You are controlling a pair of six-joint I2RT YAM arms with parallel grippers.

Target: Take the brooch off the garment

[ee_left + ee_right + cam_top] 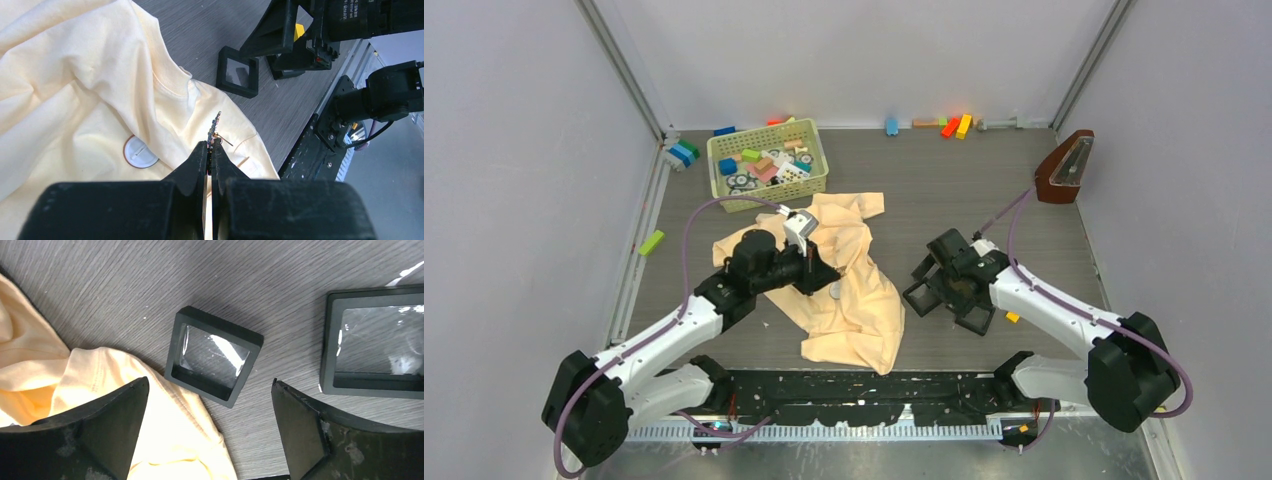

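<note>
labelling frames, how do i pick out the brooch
Find the cream garment left of centre on the table. The left arm's shut jaws pinch the brooch at their tips: a tiny silvery sliver, unlike the flat round disc on the cloth.

Tiny silvery brooch (215,129), upright, pinched in left tool (210,150), over crumpled cream garment (75,75)

Bright, even overhead light casts only soft shadows on the table (944,180), washes out the shirt (60,75) in the left wrist view, and glints off the tray (214,356) film; focus stays sharp.
</note>
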